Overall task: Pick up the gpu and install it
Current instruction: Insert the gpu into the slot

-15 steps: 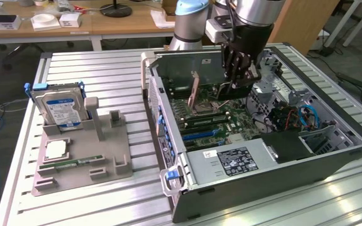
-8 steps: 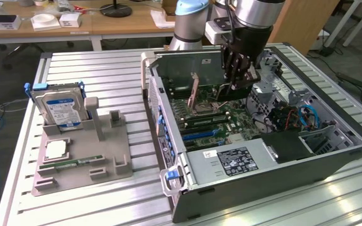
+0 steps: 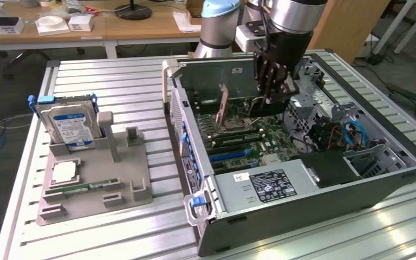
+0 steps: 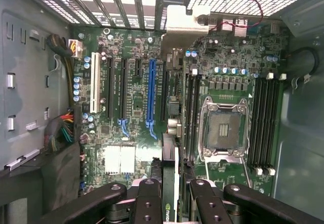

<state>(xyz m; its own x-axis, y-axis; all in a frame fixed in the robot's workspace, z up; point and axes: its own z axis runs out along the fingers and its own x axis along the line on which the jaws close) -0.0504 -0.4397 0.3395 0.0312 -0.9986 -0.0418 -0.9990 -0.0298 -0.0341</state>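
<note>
Wrist view — gripper (image 4: 174, 189) clamps gpu (image 4: 169, 166) over mobo (image 4: 132, 90).

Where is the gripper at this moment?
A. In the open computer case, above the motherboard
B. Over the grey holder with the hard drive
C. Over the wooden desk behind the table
A: the gripper hangs in the open computer case above the motherboard, with the gpu between its fingers.

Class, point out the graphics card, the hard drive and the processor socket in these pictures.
graphics card (image 4: 169, 168): wrist view, on its thin edge.
hard drive (image 3: 67, 125): exterior view, on its blue label.
processor socket (image 4: 224, 128): wrist view, on its bare middle.
</note>
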